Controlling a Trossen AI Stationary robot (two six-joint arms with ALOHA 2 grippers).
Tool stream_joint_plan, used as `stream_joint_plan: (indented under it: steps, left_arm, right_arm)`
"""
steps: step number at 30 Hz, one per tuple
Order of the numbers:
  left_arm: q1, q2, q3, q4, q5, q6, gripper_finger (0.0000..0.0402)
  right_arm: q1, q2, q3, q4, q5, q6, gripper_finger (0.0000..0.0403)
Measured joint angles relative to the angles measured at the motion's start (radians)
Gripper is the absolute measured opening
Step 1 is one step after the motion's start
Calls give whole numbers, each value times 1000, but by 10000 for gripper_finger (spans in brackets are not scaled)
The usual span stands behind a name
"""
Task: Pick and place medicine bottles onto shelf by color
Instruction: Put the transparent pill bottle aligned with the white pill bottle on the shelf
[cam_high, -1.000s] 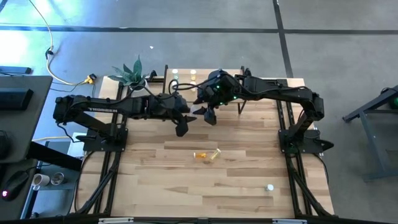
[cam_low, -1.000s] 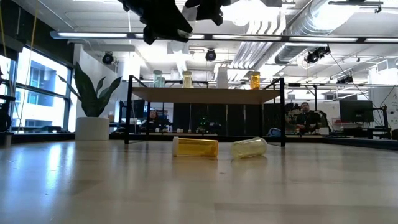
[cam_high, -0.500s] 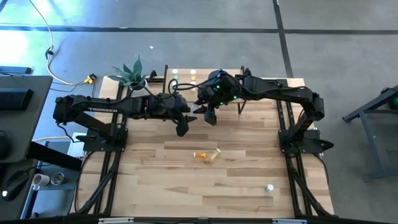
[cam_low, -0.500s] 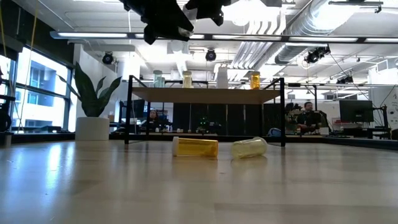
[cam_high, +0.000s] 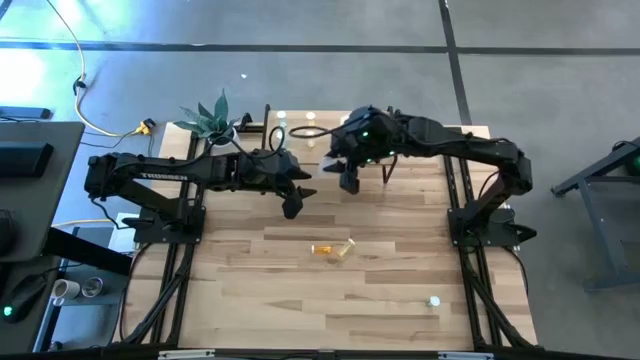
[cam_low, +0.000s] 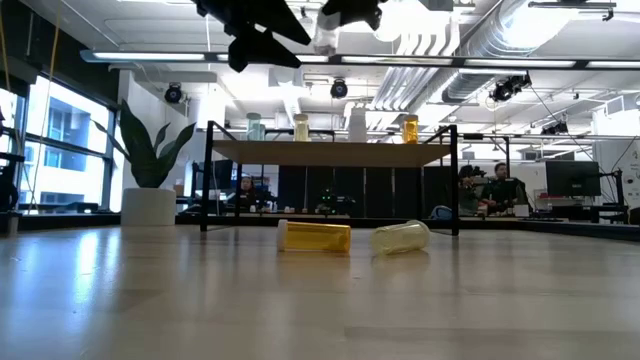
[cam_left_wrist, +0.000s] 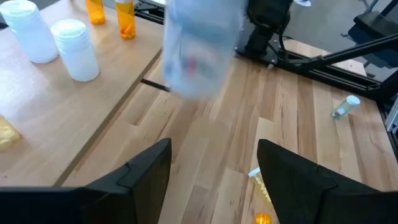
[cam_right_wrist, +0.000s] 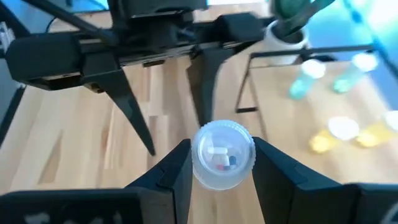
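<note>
The right wrist view shows the right gripper (cam_right_wrist: 219, 165) clamped around a clear bottle (cam_right_wrist: 222, 154). It hangs in front of the shelf (cam_high: 420, 135); the left gripper (cam_left_wrist: 214, 165), fingers spread, hovers opposite.

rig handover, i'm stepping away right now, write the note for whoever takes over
Right tool: shut on a clear white-capped bottle, raised near the shelf.
Left tool: open, empty, hovering beside the shelf's front edge.
Done: green, yellow, white and orange bottles stand on the shelf.
Left: one orange and one pale yellow bottle lying mid-table, one pale bottle near the right front. Place the held one first.
</note>
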Motion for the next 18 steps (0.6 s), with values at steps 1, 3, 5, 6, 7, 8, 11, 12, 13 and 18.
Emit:
stream_joint_plan:
  steps: [1, 3, 5, 6, 7, 8, 11, 12, 13, 18]
  left_arm:
    - [0, -5, 0, -1, 0, 1, 229]
    - [0, -14, 0, 9, -1, 1, 229]
    - [0, -19, 1, 4, -1, 1, 229]
    - [0, -22, -1, -2, -4, 1, 229]
    - [0, -25, -1, 5, -11, 3, 229]
    - [0, -26, 0, 9, -19, 8, 229]
    - [0, -34, 0, 2, -31, 14, 229]
    - [0, -36, 0, 6, -34, 14, 229]
    - [0, -37, 0, 8, -34, 15, 229]
    - [0, -36, 0, 4, -34, 16, 229]
  right_arm:
    - [-6, -15, 0, -4, 8, -7, 120]
    - [-17, -44, 0, -10, 29, -23, 120]
    - [-28, -74, 0, -11, 49, -40, 120]
    - [-35, -91, 0, -12, 62, -48, 120]
    - [-42, -108, 0, -16, 82, -54, 120]
    - [-50, -124, 0, -22, 104, -67, 120]
    - [-80, -162, 0, -51, 146, -75, 120]
    - [-90, -168, 0, -60, 150, -74, 120]
    - [-98, -174, -13, -56, 150, -75, 120]
    - [-127, -220, -270, 141, 125, -43, 120]
